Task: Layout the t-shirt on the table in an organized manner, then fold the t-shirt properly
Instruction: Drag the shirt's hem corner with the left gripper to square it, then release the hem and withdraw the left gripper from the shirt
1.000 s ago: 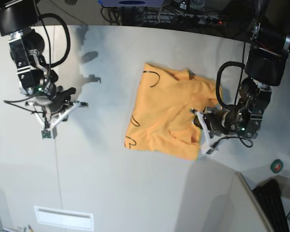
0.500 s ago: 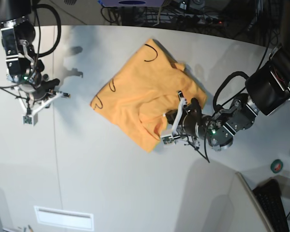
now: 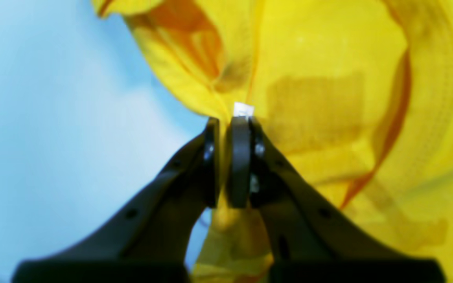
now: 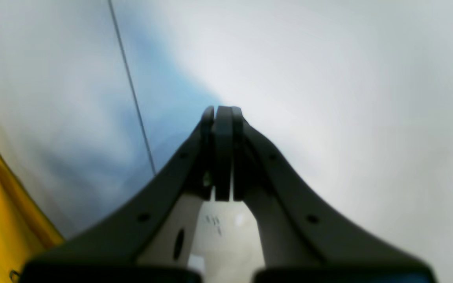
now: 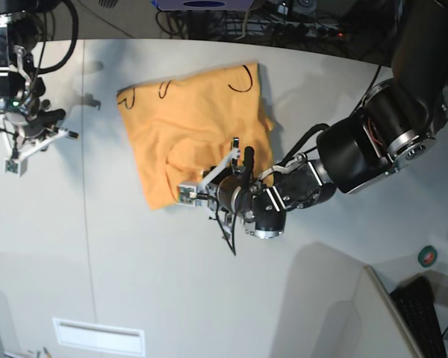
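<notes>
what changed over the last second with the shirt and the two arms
The left arm, its fingers pinching the shirt, dragged it across the table toward the base view's left, and the shirt turned as it slid. The right gripper moved up and left, away from it. Unchanged: the left grip on the cloth, and the right gripper shut and holding nothing.

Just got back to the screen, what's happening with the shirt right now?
The left gripper is shut on a bunched edge of the t-shirt, which lies crumpled and not yet spread on the table. The right gripper is shut on nothing, off to the side over bare tabletop.
</notes>
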